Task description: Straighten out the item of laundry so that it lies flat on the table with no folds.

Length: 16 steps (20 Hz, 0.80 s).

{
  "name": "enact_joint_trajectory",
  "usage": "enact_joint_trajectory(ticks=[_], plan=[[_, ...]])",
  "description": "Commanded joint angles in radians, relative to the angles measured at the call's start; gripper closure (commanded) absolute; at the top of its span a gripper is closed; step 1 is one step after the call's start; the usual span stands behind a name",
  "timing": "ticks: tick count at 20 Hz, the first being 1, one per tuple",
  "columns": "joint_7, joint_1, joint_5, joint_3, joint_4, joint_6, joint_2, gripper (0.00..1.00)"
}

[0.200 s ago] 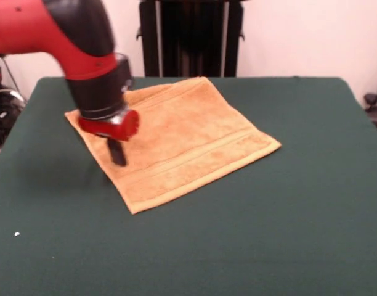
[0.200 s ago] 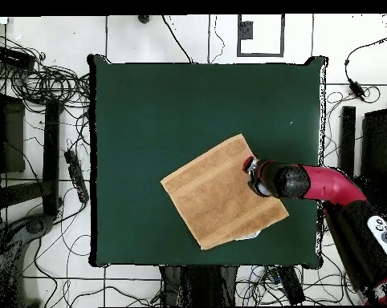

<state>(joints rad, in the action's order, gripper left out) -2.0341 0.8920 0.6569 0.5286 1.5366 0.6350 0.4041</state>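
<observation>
The item of laundry [image 1: 188, 142], a golden-tan towel, lies spread out as a tilted square on the dark green table [image 1: 299, 216]. Band stripes run along its front right edge. My gripper [image 1: 117, 154] hangs low over the towel's left part, its black tip at or just above the cloth near the left edge. The red and black wrist hides the cloth behind it. From overhead, the towel [image 2: 221, 191] sits right of the table's [image 2: 148, 104] middle, with my gripper [image 2: 251, 170] near the middle of its upper right edge. A white label tag [image 2: 249, 235] peeks out at its lower edge.
A black stand [image 1: 188, 37] rises behind the table's far edge. Cables [image 2: 52, 80] and equipment lie on the floor around the table. A small white speck [image 1: 16, 234] sits on the table near the front left.
</observation>
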Motion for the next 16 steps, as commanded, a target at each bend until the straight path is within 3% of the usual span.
enact_joint_trajectory(ticks=[1, 5, 9, 16], plan=[[0.441, -0.03, 0.051, 0.111, -0.117, 0.162, -0.011, 1.0], [0.481, -0.031, 0.049, 0.107, -0.118, 0.168, -0.003, 1.0], [0.615, 0.018, 0.072, 0.189, -0.055, 0.084, 0.03, 1.0], [0.569, -0.007, 0.068, 0.187, -0.047, 0.045, -0.038, 1.0]])
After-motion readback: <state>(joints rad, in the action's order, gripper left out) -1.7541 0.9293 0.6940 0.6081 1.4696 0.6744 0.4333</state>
